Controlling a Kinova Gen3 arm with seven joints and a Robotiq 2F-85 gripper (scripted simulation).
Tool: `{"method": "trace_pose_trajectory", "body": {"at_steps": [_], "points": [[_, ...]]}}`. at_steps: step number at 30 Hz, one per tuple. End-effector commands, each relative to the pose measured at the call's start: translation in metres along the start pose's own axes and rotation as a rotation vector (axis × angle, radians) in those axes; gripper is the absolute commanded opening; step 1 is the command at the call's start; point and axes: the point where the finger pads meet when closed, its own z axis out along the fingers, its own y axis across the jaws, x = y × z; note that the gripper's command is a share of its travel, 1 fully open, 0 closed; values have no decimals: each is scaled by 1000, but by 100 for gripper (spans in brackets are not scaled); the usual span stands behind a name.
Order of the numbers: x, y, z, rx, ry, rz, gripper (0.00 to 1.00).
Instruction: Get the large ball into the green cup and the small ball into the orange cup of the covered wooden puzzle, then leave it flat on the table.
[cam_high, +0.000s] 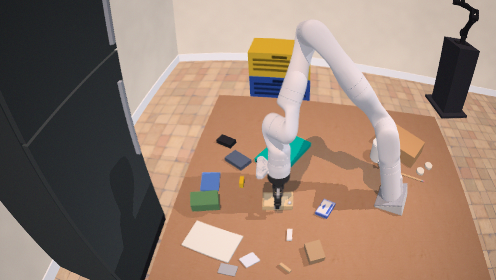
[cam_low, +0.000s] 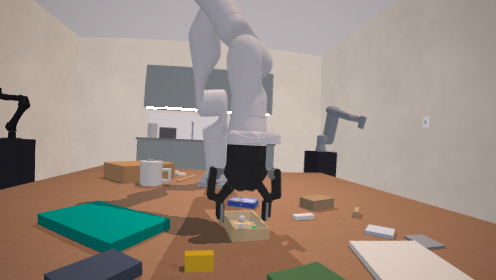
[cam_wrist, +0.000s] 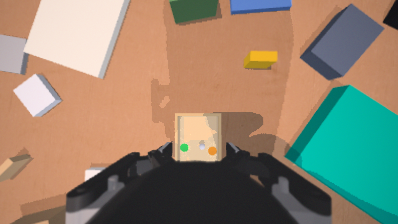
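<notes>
Both fingers of the open hand straddle the puzzle's edges.

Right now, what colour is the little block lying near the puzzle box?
Yellow. The little block shows best in the wrist view, just beyond the wooden puzzle box.
</notes>
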Motion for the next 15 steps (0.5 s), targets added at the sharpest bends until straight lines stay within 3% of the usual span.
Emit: {"method": "trace_pose_trajectory", "body": {"at_steps": [1, 15], "points": [[-1, -1, 3, 2, -4, -3, 93], [-1, -1, 5, 2, -4, -3, 93]]}}
